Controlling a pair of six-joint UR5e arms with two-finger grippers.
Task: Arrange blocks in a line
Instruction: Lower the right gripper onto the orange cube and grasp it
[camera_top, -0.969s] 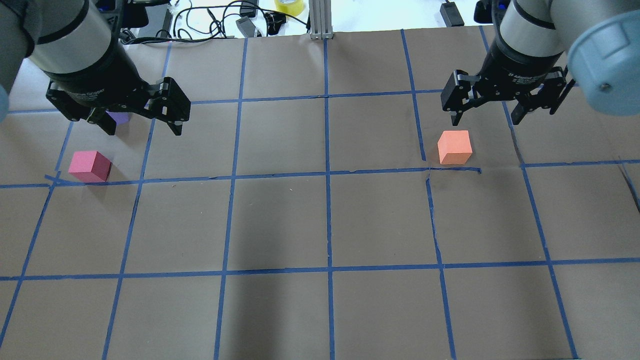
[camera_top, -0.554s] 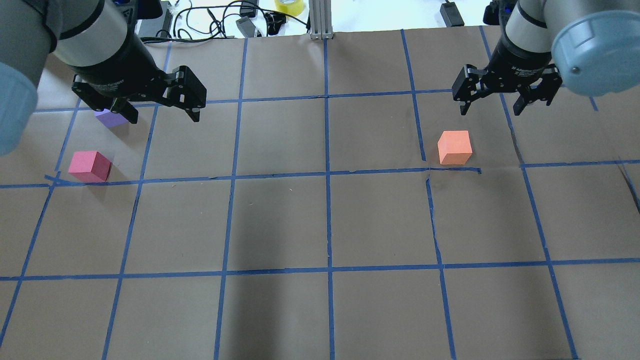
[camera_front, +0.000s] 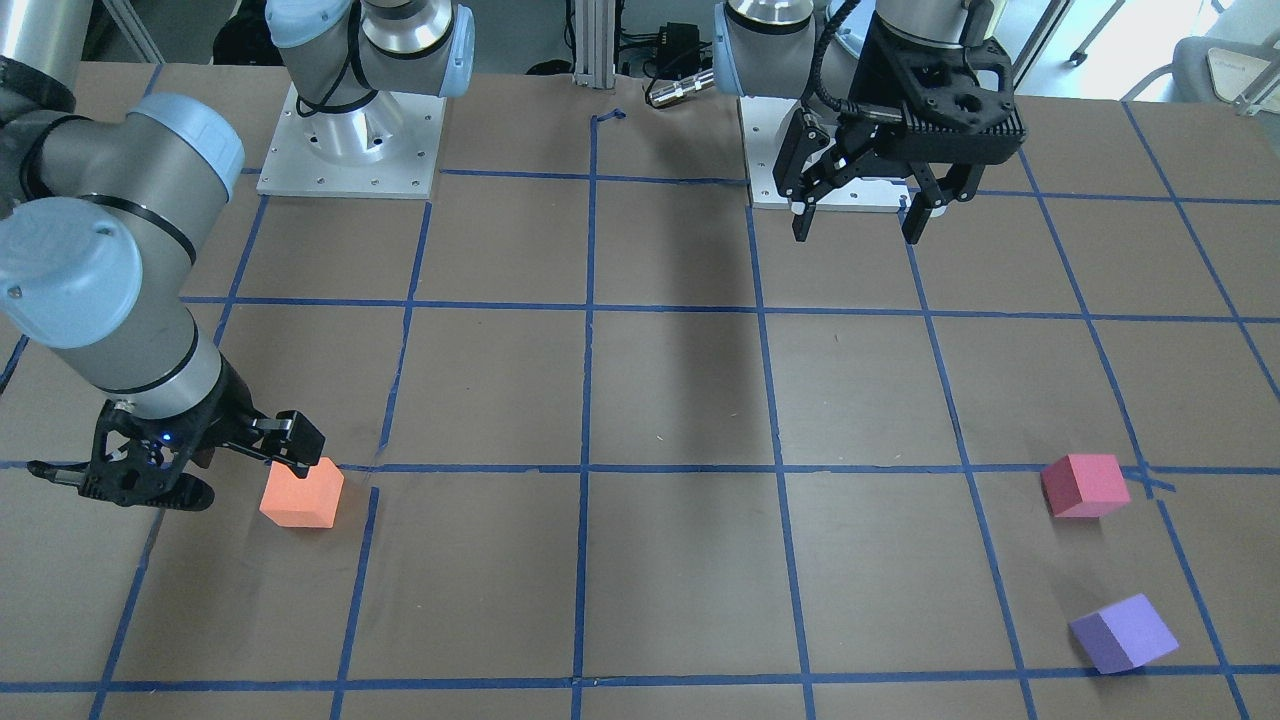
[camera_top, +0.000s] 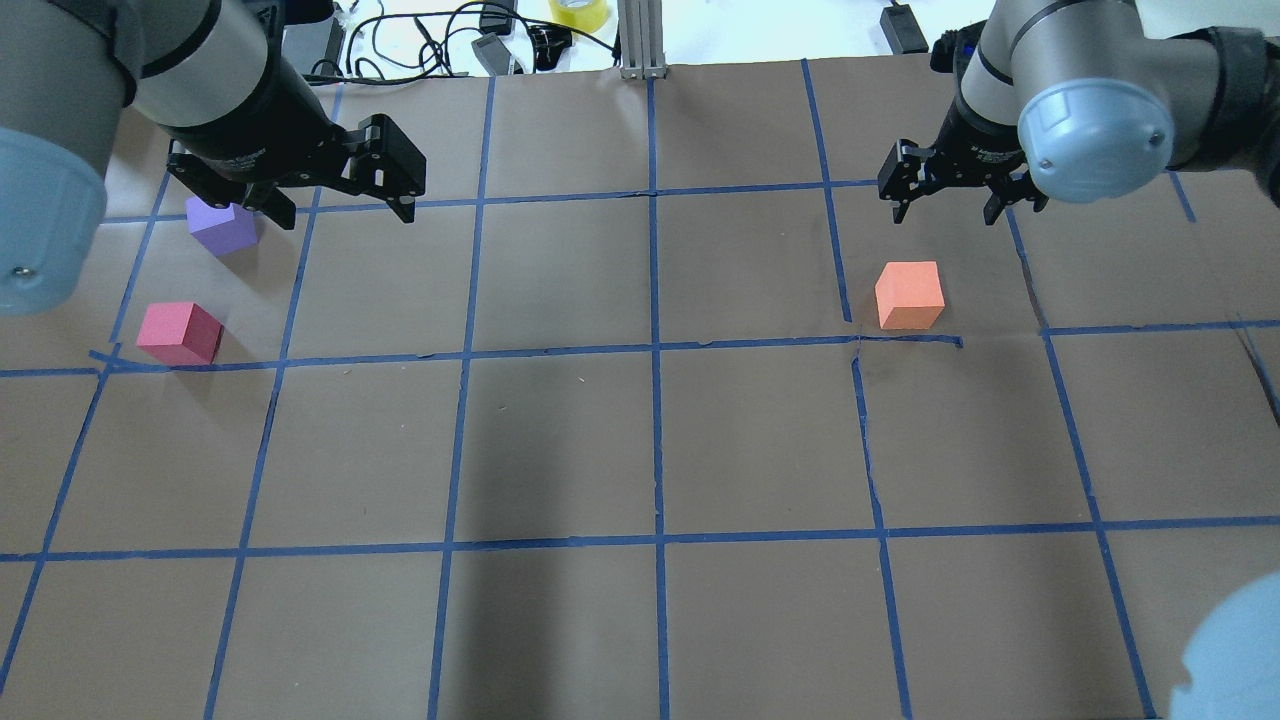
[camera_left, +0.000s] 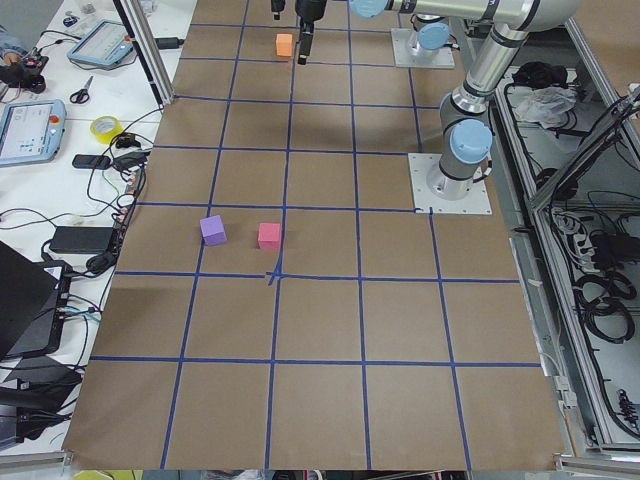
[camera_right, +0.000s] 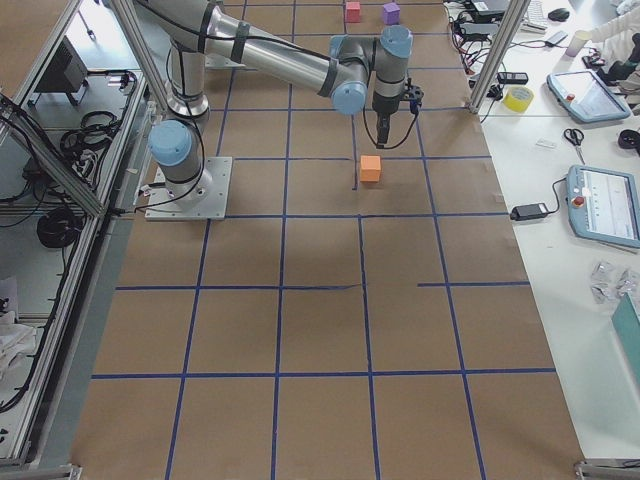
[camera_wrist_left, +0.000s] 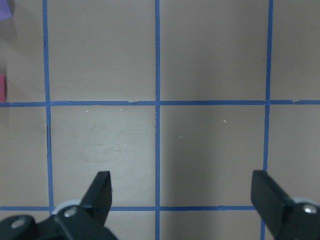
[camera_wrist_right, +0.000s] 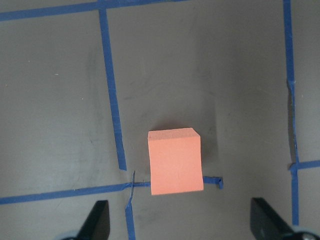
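The orange block sits on the brown table at the right, also in the front view and the right wrist view. The pinkish-red block and the purple block lie at the far left, a little apart; both show in the front view, pinkish-red and purple. My left gripper is open and empty, raised just right of the purple block. My right gripper is open and empty, hovering just beyond the orange block.
Blue tape lines divide the table into squares. Cables, a yellow tape roll and an aluminium post stand at the far edge. The two arm bases are bolted at the robot's side of the table.
My left gripper has moved toward the far edge and to the right, uncovering the purple block. My right gripper has come down toward the orange block. The blocks have not moved.
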